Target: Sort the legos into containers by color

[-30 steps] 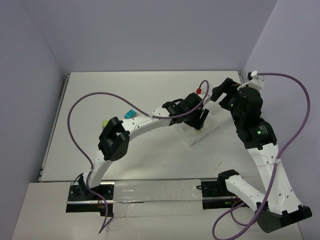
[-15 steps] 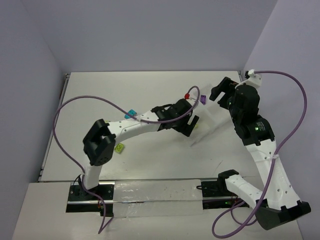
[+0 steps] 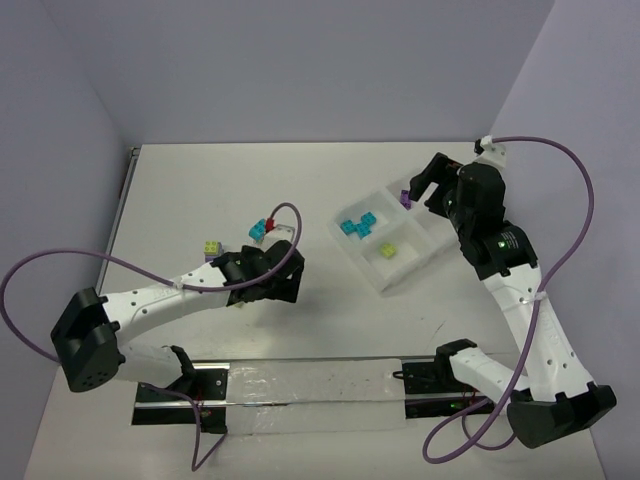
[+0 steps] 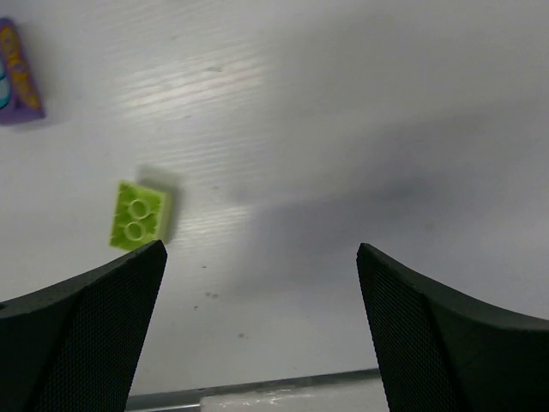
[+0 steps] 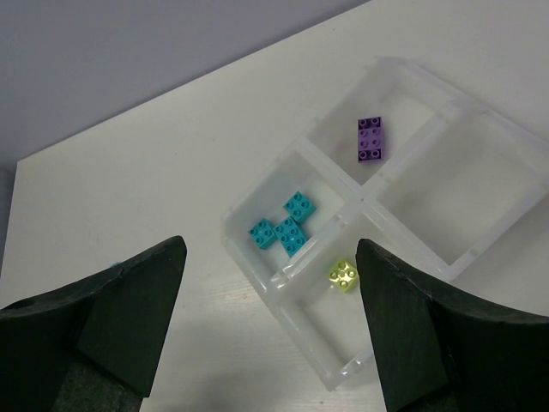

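Swung back from the tray (image 3: 425,240) within the last second, the left gripper (image 4: 259,253) now hangs low over the table (image 3: 180,190). Its fingers are spread wide and pinch nothing, and a loose lime brick (image 4: 140,215) lies just beside one of them. The retreat uncovers the tray and suggests that one drop is finished and the next pick, probably that lime piece, is at hand. The right gripper (image 5: 270,249) hovers above the tray, fingers likewise apart and empty.

Sorted so far are three cyan bricks (image 5: 283,227) in one compartment, one purple brick (image 5: 371,139) in a second and one sorted lime brick (image 5: 343,275) in a third; a fourth holds nothing. Left on the table, by the top view, are a lime-and-purple pair (image 3: 211,247) and one stray cyan brick (image 3: 259,231). The loose lime one is hidden there beneath the arm.
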Controlling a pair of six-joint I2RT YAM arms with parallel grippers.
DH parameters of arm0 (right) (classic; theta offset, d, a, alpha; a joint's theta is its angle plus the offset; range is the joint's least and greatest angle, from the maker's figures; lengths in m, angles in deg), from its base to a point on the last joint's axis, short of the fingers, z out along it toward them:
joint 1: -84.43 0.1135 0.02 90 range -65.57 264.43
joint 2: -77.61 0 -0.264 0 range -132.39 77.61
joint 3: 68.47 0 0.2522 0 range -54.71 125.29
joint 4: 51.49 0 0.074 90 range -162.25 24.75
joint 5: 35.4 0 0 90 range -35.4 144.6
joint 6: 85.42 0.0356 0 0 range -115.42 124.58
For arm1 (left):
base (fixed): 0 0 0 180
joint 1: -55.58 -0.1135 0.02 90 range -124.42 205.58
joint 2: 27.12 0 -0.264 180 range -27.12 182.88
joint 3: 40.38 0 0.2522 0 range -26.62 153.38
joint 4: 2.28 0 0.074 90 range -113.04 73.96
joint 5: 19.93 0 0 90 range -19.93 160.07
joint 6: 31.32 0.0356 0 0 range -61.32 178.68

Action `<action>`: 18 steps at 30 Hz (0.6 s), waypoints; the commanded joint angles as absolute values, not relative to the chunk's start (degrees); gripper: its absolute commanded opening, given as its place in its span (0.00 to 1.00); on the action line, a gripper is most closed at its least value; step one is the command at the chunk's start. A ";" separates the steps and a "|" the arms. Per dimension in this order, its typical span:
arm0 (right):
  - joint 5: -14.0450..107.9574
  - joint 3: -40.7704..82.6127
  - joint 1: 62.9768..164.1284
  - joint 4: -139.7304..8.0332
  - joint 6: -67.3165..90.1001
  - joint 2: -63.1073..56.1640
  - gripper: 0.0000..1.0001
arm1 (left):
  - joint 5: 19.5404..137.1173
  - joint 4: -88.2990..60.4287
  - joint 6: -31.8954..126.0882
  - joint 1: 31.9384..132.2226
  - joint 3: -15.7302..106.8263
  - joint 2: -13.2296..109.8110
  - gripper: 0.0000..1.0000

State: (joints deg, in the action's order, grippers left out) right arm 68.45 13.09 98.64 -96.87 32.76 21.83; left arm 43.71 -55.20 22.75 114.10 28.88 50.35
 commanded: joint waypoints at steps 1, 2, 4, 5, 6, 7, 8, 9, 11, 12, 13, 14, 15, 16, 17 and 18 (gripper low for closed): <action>66.74 12.79 98.32 -93.65 33.84 21.09 0.87 | 39.79 -61.37 13.42 107.73 23.93 46.20 0.99; 66.81 12.78 98.40 -93.72 33.85 20.93 0.87 | 39.38 -62.49 11.97 106.35 23.74 46.20 0.99; 66.67 12.70 98.40 -93.55 33.83 21.06 0.87 | 39.11 -62.99 10.01 103.80 23.60 46.73 0.99; 66.64 12.72 98.40 -93.55 33.76 21.09 0.87 | 39.16 -62.89 9.92 102.97 23.57 46.97 0.99; 66.64 12.83 98.40 -93.62 33.73 21.10 0.87 | 39.90 -62.59 10.16 101.97 23.45 47.20 0.99; 66.64 12.98 98.39 -93.84 33.65 21.11 0.87 | 41.14 -61.61 10.61 100.86 22.98 48.03 0.99; 66.64 13.07 98.34 -93.93 33.56 21.15 0.87 | 41.15 -61.02 10.30 99.78 22.35 48.80 0.99; 66.66 13.14 98.31 -93.99 33.46 21.16 0.87 | 41.13 -60.47 9.99 98.80 21.80 49.50 0.98; 66.73 13.14 98.31 -94.05 33.26 21.10 0.87 | 41.34 -59.56 9.80 97.28 21.15 50.64 0.96; 66.73 13.14 98.31 -94.08 33.27 21.10 0.87 | 41.75 -58.96 9.98 96.61 21.06 51.09 0.96; 66.69 13.17 98.31 -94.08 33.32 21.10 0.87 | 42.12 -58.31 10.10 96.18 21.07 51.53 0.95; 66.62 13.25 98.31 -94.08 33.32 21.07 0.87 | 42.38 -57.81 10.23 95.94 20.95 52.05 0.95; 66.53 13.34 98.34 -94.06 33.32 20.94 0.87 | 42.71 -57.06 10.42 95.64 20.66 52.34 0.94; 66.45 13.42 98.40 -93.99 33.32 20.73 0.87 | 43.07 -56.17 10.38 95.01 20.26 52.79 0.94; 66.38 13.48 98.40 -93.99 33.32 20.67 0.87 | 43.69 -55.97 10.19 93.82 19.70 53.54 0.94; 66.32 13.49 98.35 -93.94 33.32 20.61 0.87 | 43.63 -56.29 10.16 93.39 20.21 54.65 0.94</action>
